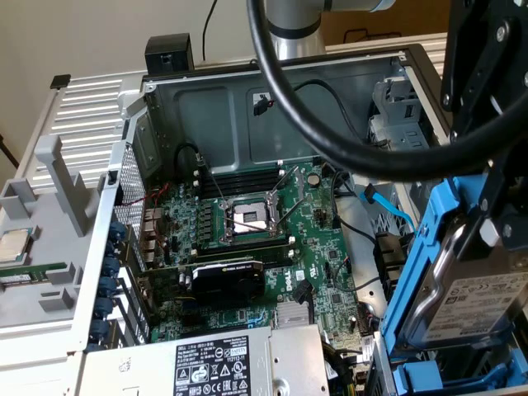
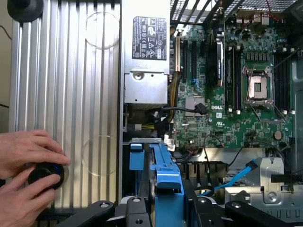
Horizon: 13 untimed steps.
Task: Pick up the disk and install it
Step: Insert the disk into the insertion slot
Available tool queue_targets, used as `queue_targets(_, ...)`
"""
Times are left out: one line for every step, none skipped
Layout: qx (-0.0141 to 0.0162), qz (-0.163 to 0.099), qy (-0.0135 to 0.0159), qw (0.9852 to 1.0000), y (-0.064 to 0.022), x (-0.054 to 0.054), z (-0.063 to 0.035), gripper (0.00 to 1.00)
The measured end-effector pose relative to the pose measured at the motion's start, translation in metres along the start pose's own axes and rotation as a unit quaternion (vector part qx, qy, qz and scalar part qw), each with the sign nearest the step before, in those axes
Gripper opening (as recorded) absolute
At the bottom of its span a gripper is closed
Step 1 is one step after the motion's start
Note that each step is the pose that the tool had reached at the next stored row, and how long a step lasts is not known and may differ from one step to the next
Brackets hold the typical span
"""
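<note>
The disk [image 1: 483,301] is a silver drive with a white label, clipped in a bright blue carrier [image 1: 425,256]. It hangs tilted at the exterior view's right, over the front corner of the open computer case [image 1: 165,107]. My gripper [image 1: 487,235] comes down from above, shut on the disk. In the wrist view the blue carrier [image 2: 166,177] sits between my black fingers [image 2: 137,208], above the case's drive bay area with its blue cable [image 2: 236,177].
A grey power supply box [image 1: 206,363] lies at the case's near edge. The motherboard [image 1: 322,239] carries an open CPU socket [image 1: 247,219] and a black card [image 1: 227,280]. A thick black hose [image 1: 330,132] loops overhead. A person's hands [image 2: 21,156] hold a black knob [image 2: 45,176] on the ribbed table.
</note>
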<state>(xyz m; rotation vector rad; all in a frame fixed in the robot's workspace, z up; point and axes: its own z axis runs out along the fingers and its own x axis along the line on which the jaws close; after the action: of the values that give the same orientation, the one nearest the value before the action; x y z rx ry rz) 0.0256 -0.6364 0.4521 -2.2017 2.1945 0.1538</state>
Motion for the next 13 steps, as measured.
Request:
queue_targets(0.0000,0.000,0.0000,1.0000,0.0000,0.0000,0.0000,0.36)
queue_targets(0.0000,0.000,0.0000,1.0000,0.0000,-0.0001,0.0000,0.36)
queue_targets(0.0001,0.000,-0.0001,1.0000,0.0001,-0.0002,0.0001,0.36)
queue_targets(0.0001,0.000,-0.0001,1.0000,0.0001,-0.0004,0.0002,0.36)
queue_targets(0.0001,0.000,0.0000,1.0000,0.0003,-0.0007,0.0001,0.36)
queue_targets(0.0001,-0.001,0.0000,1.0000,0.0005,-0.0009,0.0001,0.36)
queue_targets(0.0001,-0.001,0.0000,1.0000,0.0006,-0.0011,0.0002,0.36)
queue_targets(0.0001,-0.001,0.0000,1.0000,0.0007,-0.0013,0.0002,0.36)
queue_targets(0.0002,-0.001,0.0000,1.0000,0.0008,-0.0014,0.0003,0.36)
queue_targets(0.0001,-0.002,0.0000,1.0000,0.0008,-0.0016,0.0003,0.36)
queue_targets(0.0001,-0.002,0.0001,1.0000,0.0009,-0.0020,0.0002,0.36)
queue_targets(0.0001,-0.002,0.0000,1.0000,0.0009,-0.0022,0.0003,0.36)
queue_targets(0.0001,-0.003,0.0000,1.0000,0.0009,-0.0022,0.0003,0.36)
